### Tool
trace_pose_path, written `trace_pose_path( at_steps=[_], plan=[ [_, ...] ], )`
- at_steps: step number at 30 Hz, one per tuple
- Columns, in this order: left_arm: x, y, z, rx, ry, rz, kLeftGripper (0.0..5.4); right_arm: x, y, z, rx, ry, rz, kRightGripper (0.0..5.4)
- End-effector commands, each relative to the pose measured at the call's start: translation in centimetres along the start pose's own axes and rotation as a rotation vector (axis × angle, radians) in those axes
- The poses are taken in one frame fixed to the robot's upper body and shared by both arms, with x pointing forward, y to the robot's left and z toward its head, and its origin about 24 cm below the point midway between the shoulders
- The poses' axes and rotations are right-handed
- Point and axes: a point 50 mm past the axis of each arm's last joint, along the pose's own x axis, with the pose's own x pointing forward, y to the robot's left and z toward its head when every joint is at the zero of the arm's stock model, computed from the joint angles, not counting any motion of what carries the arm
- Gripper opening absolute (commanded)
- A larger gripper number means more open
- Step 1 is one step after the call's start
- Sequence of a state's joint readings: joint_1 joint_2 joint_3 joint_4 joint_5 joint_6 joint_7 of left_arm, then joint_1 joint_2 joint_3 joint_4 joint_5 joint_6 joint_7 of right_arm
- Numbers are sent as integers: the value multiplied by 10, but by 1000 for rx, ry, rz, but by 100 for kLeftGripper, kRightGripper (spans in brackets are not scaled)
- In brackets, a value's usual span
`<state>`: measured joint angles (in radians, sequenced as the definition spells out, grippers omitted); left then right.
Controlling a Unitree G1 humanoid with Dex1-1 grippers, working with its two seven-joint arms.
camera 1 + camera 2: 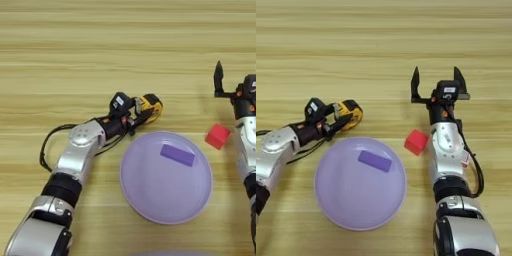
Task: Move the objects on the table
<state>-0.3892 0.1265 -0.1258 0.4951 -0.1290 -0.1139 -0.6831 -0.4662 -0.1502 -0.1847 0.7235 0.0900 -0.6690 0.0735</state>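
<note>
A yellow-and-black tape measure (151, 107) is held just above the table (100, 40) just beyond the rim of a lilac plate (150, 200). My left gripper (139, 113) reaches in from the lower left, and its black fingers are closed on the near side of the tape measure. A red cube (416, 142) sits on the wood to the right of the plate. My right gripper (437, 84) is further back than the cube and a little to its right. It points away from me, fingers spread wide, with nothing between them.
A flat purple block (374, 160) lies inside the plate, towards its far side. A black cable (47, 142) loops beside my left forearm. Bare wood fills the far half of the table.
</note>
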Motion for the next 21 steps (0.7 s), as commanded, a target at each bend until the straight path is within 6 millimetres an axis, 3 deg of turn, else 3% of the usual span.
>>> trace_pose_path(
  at_steps=[1, 14, 21],
  plan=[
    [-1, -2, 14, 17, -76, -19, 245, 7, 6, 5, 36, -25, 22, 540],
    [-21, -7, 44, 83, -167, -86, 245, 2, 17, 10, 179, -35, 132, 540],
    [-31, -11, 52, 114, -178, -132, 245, 1, 19, 29, 288, -64, 259, 540]
  ],
)
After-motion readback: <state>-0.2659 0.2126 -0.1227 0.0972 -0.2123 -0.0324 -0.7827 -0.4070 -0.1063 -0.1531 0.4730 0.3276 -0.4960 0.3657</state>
